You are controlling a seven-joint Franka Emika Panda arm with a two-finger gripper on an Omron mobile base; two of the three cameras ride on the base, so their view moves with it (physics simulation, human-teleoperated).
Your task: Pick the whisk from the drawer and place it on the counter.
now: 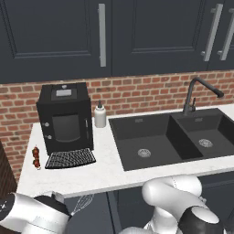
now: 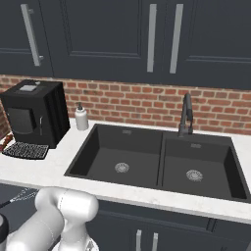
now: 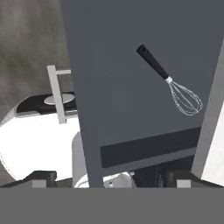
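Below, I see the wire-looped whisk (image 3: 169,82) lying diagonally upper right on the smooth drawer (image 3: 113,87) floor, bare room around; claw (image 3: 111,178) spread wide.

one whisk (image 3: 175,85), one coffee machine (image 1: 65,118), two sink basins (image 1: 142,139)
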